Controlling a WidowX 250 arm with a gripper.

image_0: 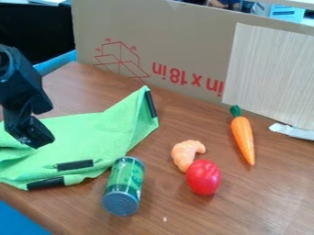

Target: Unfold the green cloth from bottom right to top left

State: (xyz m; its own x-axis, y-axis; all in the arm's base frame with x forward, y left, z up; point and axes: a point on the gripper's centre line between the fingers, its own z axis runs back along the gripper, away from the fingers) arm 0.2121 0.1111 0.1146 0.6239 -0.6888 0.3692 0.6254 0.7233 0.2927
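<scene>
At the left edge, the black gripper (30, 127) hangs over the green cloth (92, 137), its lower end in front of the cloth's left part. Whether it touches the fabric I cannot tell. The cloth lies rumpled across the left of the table, with one corner pointing up and away toward the cardboard. Black strips mark its right corner and its near edge. Part of the cloth is hidden behind the gripper, and its left end runs out of view.
A green can (123, 186) lies close to the cloth's near right edge. Right of it are an orange croissant-shaped piece (184, 155), a red toy fruit (203, 177) and a carrot (243, 139). A cardboard panel (184, 50) stands along the brown table's (245, 202) back.
</scene>
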